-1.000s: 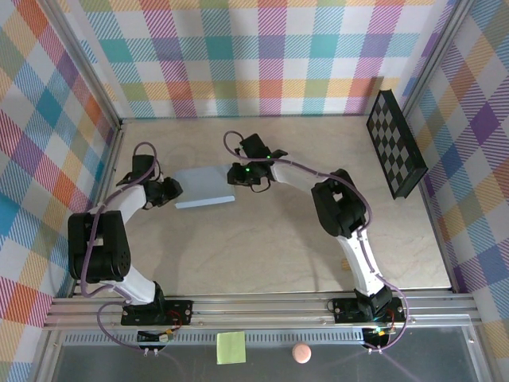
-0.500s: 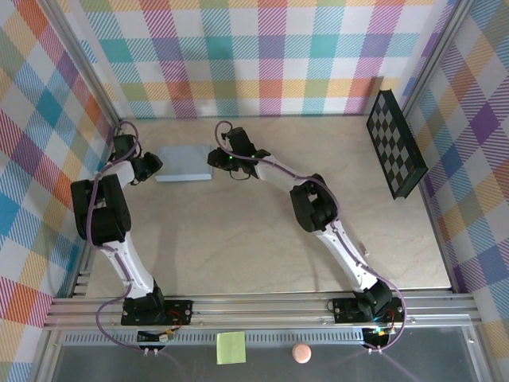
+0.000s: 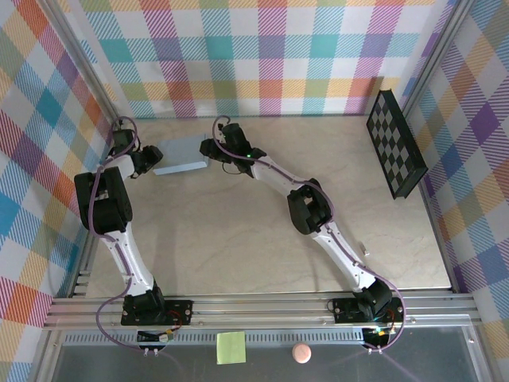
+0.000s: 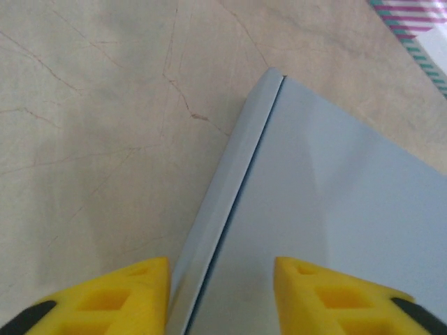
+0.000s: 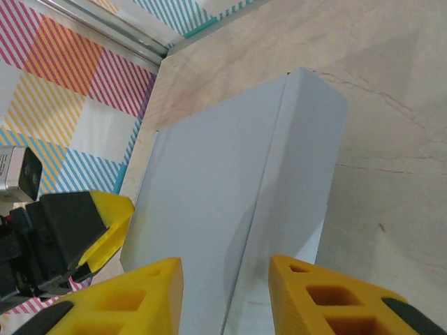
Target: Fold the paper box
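The paper box (image 3: 181, 155) is a pale grey-blue flat piece lying at the back left of the table, with one long flap folded along a crease. My left gripper (image 3: 149, 159) is at its left end and my right gripper (image 3: 208, 149) at its right end. In the left wrist view the yellow jaws (image 4: 222, 279) stand apart astride the box's (image 4: 335, 209) creased edge. In the right wrist view the jaws (image 5: 225, 286) are also apart, over the box (image 5: 209, 195), with the crease running between them. Beyond the box's left side shows the left gripper's yellow finger (image 5: 112, 223).
The plaid back wall and left wall stand close to the box and both grippers. A black checkerboard panel (image 3: 395, 143) leans at the back right. A yellow-green sticky note (image 3: 231, 347) and a pink ball (image 3: 301, 352) lie below the front rail.
Both arms have carried the box from the middle left of the table toward the back left corner. Both pairs of jaws have widened.
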### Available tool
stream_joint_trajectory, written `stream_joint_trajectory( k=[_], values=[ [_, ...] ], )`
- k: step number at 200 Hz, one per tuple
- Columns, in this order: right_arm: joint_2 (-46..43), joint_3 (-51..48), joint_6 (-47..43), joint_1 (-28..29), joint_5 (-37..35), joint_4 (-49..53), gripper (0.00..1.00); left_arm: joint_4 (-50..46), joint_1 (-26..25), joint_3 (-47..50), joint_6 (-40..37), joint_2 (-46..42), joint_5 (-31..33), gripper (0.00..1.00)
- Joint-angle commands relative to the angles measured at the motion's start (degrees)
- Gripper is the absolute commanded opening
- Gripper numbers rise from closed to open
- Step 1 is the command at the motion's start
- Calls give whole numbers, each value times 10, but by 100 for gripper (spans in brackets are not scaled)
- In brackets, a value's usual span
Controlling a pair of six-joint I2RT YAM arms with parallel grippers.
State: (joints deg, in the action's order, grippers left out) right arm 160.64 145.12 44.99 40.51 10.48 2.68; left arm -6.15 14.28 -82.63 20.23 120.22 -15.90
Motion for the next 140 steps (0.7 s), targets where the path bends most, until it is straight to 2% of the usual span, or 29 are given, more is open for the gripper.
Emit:
stream_joint_trajectory(
  k=[1,44,69,93,119,140],
  values=[
    [-7,12,0,15,17,13,39,-29,-7,-19,2,-4,-18,49],
    [-60,-27,-46,7,-3,57,53,-55,-5,-32,1,-20,-10,59],
    [-76,-38,-59,-4,11,66,54,-63,-5,-25,-7,-36,-11,58],
    [-97,-51,-67,-12,25,92,60,-81,-6,-20,-21,-58,4,60],
    [-158,-115,-102,-16,22,105,65,-78,-5,10,-24,-98,10,64],
    [-209,-179,-119,-29,37,110,73,-67,-7,46,-25,-135,11,73]
  ],
)
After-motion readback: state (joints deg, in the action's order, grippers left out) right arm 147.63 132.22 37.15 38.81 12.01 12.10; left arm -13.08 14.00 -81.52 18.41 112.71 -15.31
